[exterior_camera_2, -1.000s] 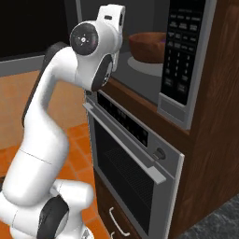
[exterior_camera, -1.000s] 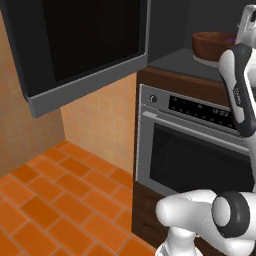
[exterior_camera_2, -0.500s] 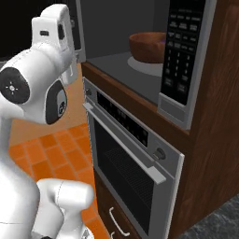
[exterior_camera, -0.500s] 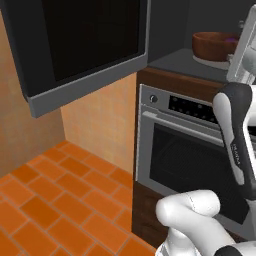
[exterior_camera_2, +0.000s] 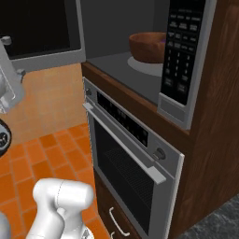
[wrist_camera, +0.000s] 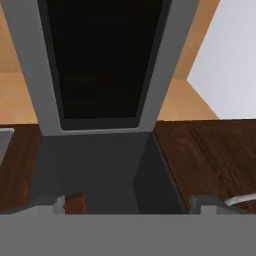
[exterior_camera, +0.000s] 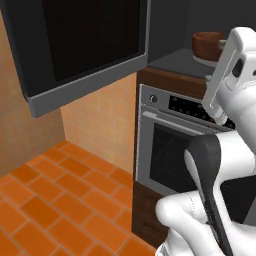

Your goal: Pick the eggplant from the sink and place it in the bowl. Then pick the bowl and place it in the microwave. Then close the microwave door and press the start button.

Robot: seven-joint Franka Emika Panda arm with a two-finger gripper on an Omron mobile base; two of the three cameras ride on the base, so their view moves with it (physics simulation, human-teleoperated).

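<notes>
The dark brown bowl [exterior_camera_2: 147, 46] stands on the microwave's [exterior_camera_2: 116, 63] grey floor, deep inside, also seen as the bowl [exterior_camera: 206, 44] in the left base view. A faint purple sliver at its right rim may be the eggplant; I cannot tell. The microwave door [exterior_camera: 85, 50] hangs wide open to the left, black glass in a grey frame. My gripper [wrist_camera: 127, 204] is open and empty, out in front of the cavity and looking at the door [wrist_camera: 100, 60] and the interior. The sink is out of view.
The microwave's keypad panel [exterior_camera_2: 183, 51] sits right of the opening. Below it is a steel oven [exterior_camera_2: 130, 154] with a bar handle. Dark wood cabinetry [wrist_camera: 205, 155] flanks the microwave. My white arm [exterior_camera: 220, 165] fills the right of the left base view. Orange floor tiles [exterior_camera: 45, 200] lie to the left.
The hand has drawn back out of the microwave mouth, swinging left and lower toward the open door. The bowl stays put inside. The jaws remain open.
</notes>
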